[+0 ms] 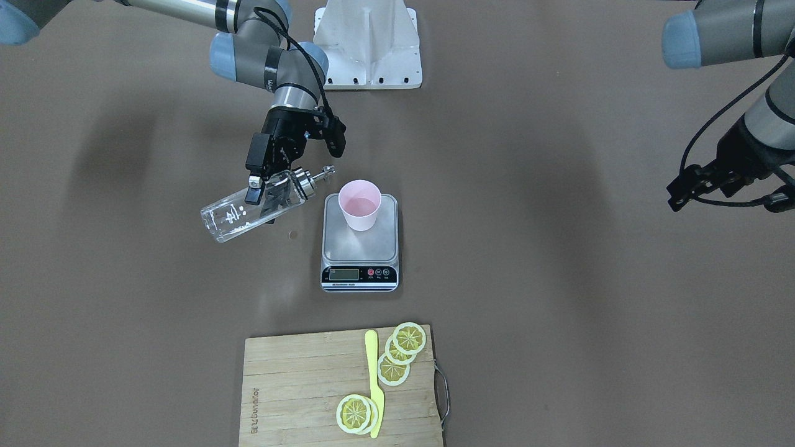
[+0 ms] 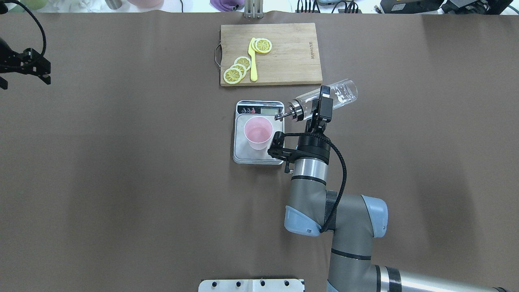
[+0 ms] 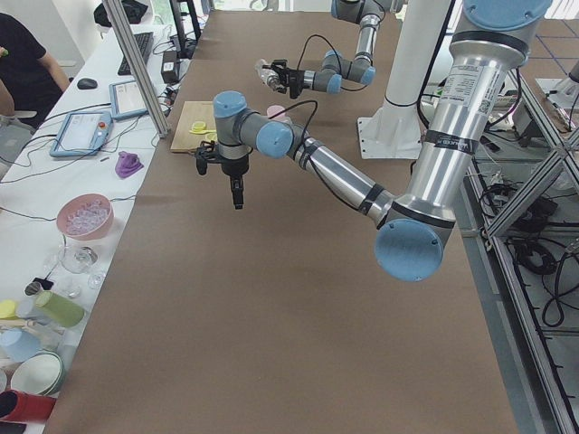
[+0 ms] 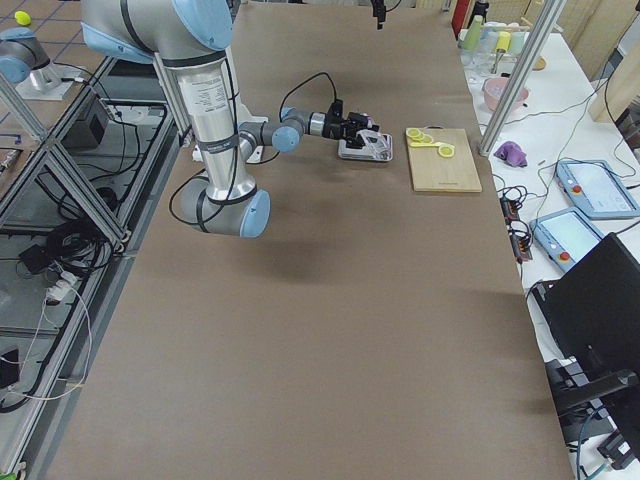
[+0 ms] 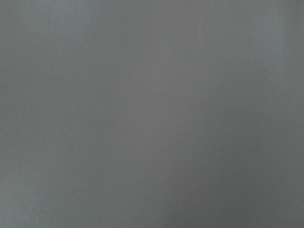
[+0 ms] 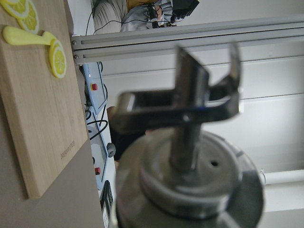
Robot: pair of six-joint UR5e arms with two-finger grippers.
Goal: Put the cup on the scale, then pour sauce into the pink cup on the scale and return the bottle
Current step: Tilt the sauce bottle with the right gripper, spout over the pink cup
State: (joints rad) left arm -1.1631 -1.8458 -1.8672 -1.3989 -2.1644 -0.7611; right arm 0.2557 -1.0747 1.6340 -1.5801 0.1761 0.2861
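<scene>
The brown table (image 2: 121, 162) carries everything. The right arm (image 2: 308, 178) reaches in from 6 o'clock, as the overhead view has it. A wooden cutting board (image 2: 292, 56) with lemon slices (image 2: 237, 69) and a yellow knife (image 2: 253, 69) lies at 12 o'clock of the digital kitchen scale (image 2: 255, 156).

The pink cup (image 2: 258, 132) stands upright on the scale's steel platform, so step 1 looks done. The right gripper (image 2: 323, 103) is clamped across the glass bottle (image 2: 342, 92), just behind its neck. The bottle hangs in the air at 2 o'clock of the cup, tipped close to level. Its silver pour spout (image 2: 284, 115) points at the cup from over the scale's corner and stops just short of the rim. I judge this to be the pouring step, either side of the pour itself. No stream shows, and whether any sauce has reached the cup cannot be told.

The bottle is stiff, smooth glass, so it is likely slippery and breakable. The present grip high on the body seems sound. The cup looks light, and a knock from the spout could tip it.

The left gripper (image 2: 24, 69) hangs well apart at 9 o'clock. Its 2 fingers are spread.
</scene>
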